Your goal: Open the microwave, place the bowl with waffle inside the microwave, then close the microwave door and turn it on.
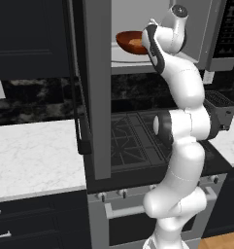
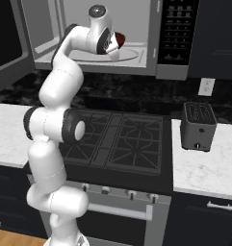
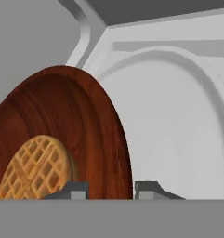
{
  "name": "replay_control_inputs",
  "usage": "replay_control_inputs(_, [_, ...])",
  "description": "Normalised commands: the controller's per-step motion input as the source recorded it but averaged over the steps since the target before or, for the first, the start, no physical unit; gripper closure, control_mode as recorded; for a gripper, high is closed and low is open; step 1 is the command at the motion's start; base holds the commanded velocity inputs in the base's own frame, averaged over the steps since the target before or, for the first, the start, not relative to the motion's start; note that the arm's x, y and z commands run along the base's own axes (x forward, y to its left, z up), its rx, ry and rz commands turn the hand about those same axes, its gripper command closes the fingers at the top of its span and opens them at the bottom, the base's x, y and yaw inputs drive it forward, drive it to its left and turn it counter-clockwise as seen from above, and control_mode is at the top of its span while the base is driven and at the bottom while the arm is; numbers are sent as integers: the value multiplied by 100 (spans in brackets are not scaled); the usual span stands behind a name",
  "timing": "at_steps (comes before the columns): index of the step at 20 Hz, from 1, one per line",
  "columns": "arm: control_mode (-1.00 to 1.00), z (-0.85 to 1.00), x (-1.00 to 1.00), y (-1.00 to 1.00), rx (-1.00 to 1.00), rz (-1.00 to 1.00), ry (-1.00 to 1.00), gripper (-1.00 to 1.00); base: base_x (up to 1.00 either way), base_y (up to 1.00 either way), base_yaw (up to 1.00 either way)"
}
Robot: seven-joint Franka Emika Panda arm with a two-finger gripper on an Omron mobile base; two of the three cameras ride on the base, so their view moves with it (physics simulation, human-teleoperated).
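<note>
Jaws astride bowl [image 3: 85, 125] rim

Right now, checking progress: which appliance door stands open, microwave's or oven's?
The microwave door, swung wide toward the left; the oven door below the stove is shut.

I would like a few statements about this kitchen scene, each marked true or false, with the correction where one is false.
1. The microwave door stands open. True.
2. The waffle lies on the counter beside the toaster. False: it lies in the bowl.
3. The bowl is inside the microwave cavity, over the round turntable. True.
4. The end effector has one finger on each side of the bowl's rim. True.
5. The toaster stands on the stove burners. False: it stands on the white counter to the right of the stove.
</note>
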Motion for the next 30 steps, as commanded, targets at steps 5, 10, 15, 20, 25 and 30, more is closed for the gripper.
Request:
replay_control_inputs(5, [-100, -13, -37, 10, 0, 7, -15, -100, 0, 0, 0])
replay_control_inputs(10, [-100, -4, -97, 3, 0, 13, -18, -100, 0, 0, 0])
replay_control_inputs(15, [-100, -45, -100, 20, 0, 14, -3, -100, 0, 0, 0])
replay_control_inputs(20, [-100, -41, -100, 22, -1, 11, -2, -100, 0, 0, 0])
replay_control_inputs(25, [-100, -25, -100, 25, -3, 11, -2, -100, 0, 0, 0])
replay_control_inputs(30, [-100, -22, -100, 27, -6, 15, 0, -100, 0, 0, 0])
